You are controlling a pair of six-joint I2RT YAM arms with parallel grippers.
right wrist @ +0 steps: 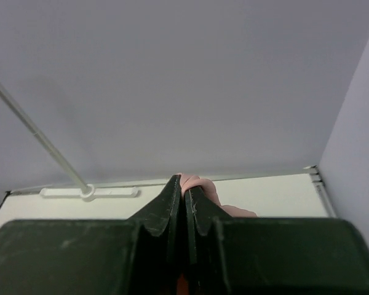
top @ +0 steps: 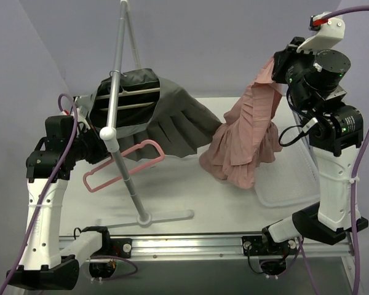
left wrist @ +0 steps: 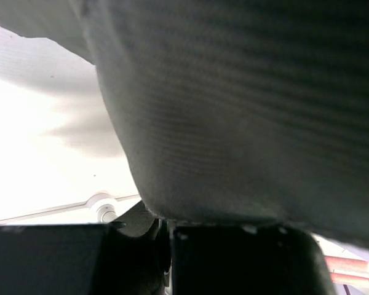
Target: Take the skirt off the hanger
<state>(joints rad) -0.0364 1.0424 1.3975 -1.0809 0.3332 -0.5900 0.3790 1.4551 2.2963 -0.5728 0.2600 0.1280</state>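
White table (top: 234,209) — pink hanger (top: 120,165), rack base (top: 172,215), tray (top: 290,181)

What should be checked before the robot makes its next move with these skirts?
1. Right hand shut on pink skirt: ok.
2. Pink skirt free of pink hanger: ok.
3. Pink skirt's hem clear of table: cannot tell.
4. Left hand shut on grey skirt: ok.
5. Grey skirt off wooden hanger: not ok, it hangs on it.
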